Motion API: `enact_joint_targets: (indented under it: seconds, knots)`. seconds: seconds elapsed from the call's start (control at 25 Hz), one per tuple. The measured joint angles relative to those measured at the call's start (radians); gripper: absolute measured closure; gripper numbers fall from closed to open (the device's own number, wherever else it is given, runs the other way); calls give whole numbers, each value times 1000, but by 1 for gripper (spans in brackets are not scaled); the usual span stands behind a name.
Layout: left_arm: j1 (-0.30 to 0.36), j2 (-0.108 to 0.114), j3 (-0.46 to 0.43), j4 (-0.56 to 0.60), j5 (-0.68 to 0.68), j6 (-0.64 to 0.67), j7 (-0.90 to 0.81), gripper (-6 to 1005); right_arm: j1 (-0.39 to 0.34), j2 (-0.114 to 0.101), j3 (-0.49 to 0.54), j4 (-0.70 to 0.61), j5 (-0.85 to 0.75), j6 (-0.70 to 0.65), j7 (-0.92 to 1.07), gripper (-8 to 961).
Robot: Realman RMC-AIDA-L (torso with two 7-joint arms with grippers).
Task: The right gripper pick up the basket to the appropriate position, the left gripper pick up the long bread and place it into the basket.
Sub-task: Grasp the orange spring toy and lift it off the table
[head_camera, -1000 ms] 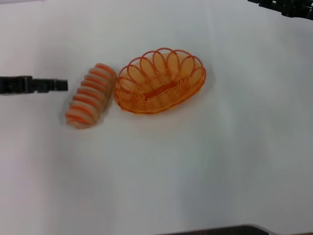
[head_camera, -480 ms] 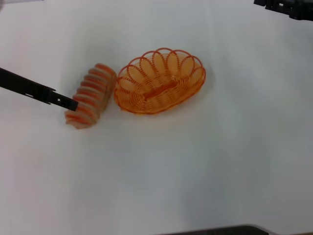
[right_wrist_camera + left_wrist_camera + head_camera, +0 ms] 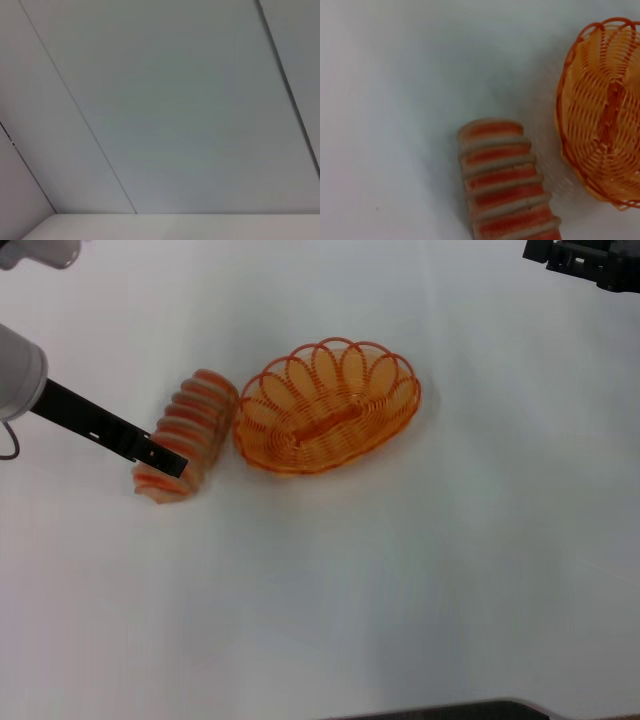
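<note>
Left hand [image 3: 172, 462] has advanced over the long bread [image 3: 190, 430].

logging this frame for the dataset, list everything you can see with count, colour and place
basket: 1, orange wire, centre of the table, nothing in it
bread: 1, tan with orange ridges, on the table just left of the basket, close to its rim
table: 1, white, under everything
left gripper: 1, black, reaching in from the left, tip over the near end of the bread
right gripper: 1, black, far right corner, away from the basket
</note>
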Motion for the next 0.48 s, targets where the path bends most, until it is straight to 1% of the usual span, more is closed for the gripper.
enact_joint_targets:
  seconds: [0.08, 0.16, 0.28, 0.48]
  knots:
    - [-4, -8, 4, 0, 23, -4, -16, 173, -1, 0, 0, 0, 0, -1, 0, 24]
    - [-5, -11, 16, -2, 38, -15, -30, 173, -2, 0, 0, 2, 0, -1, 0, 22]
    - [-1, -11, 41, -3, 48, -37, -60, 174, -2, 1, -2, 7, 0, -2, -1, 22]
    - [1, -11, 53, -11, 56, -52, -76, 173, 0, 1, -3, 9, 0, -2, -2, 21]
